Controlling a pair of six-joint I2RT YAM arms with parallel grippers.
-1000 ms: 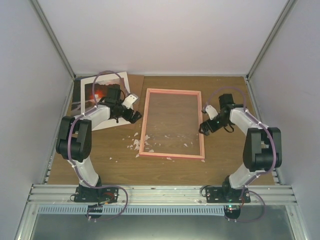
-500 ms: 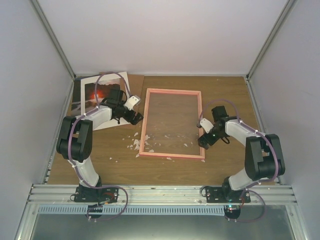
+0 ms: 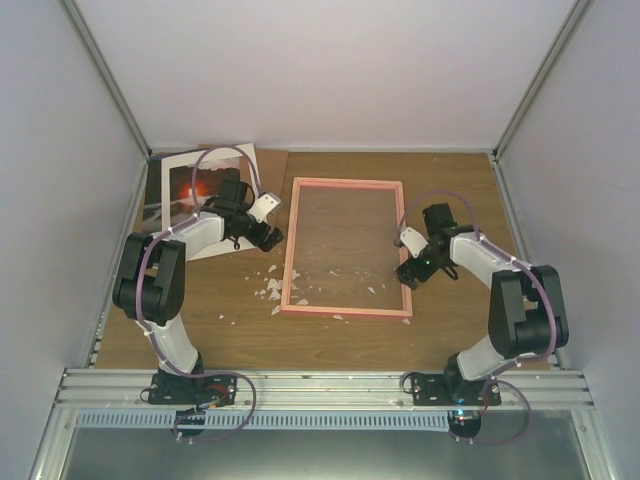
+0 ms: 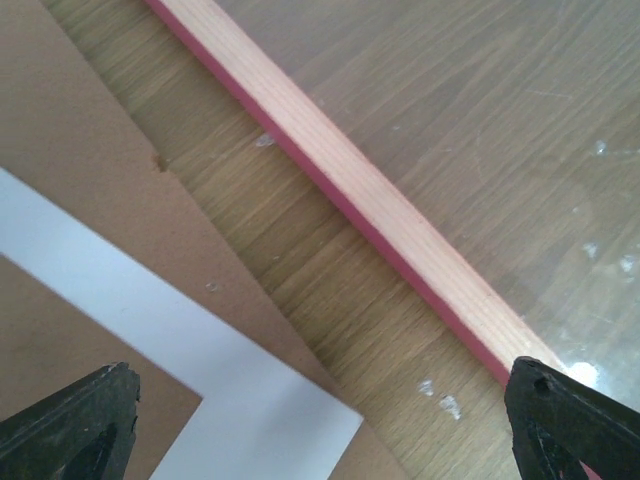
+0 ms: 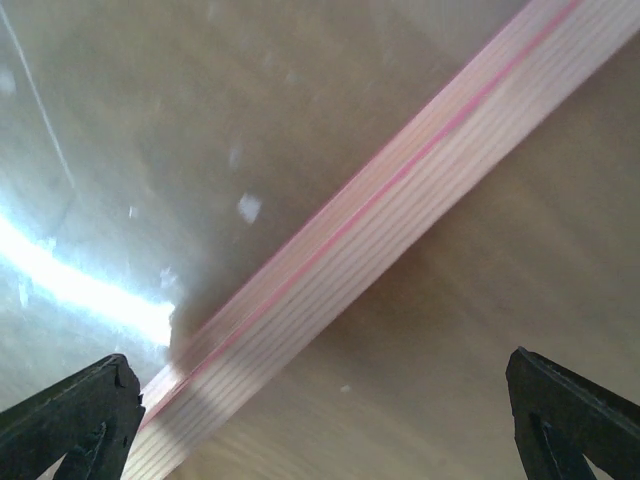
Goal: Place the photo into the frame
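You have the wooden table (image 3: pixel 460 190) under both arms, and the frame (image 3: pixel 348 182) lies flat at its centre, long sides running from 12 to 6 o'clock. You can see the wood grain through its clear pane.

From the frame, at 10 o'clock, there is a brown backing board (image 3: pixel 270 170) in the far left corner of the table. On it lies a white mat (image 3: pixel 212 247). The photo (image 3: pixel 190 185) rests there too, with its red glow visible. The left arm covers a part of it, and its board is close to the frame.

Your left gripper (image 3: pixel 268 238) is at 9 o'clock of the frame, just beside the left rail. In the left wrist view its fingers (image 4: pixel 70 425) stand wide apart and grip nothing. Under them you see the board's edge, the white mat's corner and the pink rail (image 4: pixel 360 190).

Your right gripper (image 3: pixel 408 275) is at 4 o'clock of the frame, over the right rail. In the right wrist view its fingers (image 5: pixel 75 420) are also spread wide, and the rail (image 5: pixel 380 220) crosses between them. You cannot tell from this blurred view if they touch it.

Small white flakes (image 3: pixel 270 290) lie at 8 o'clock, beside the frame's near left corner.
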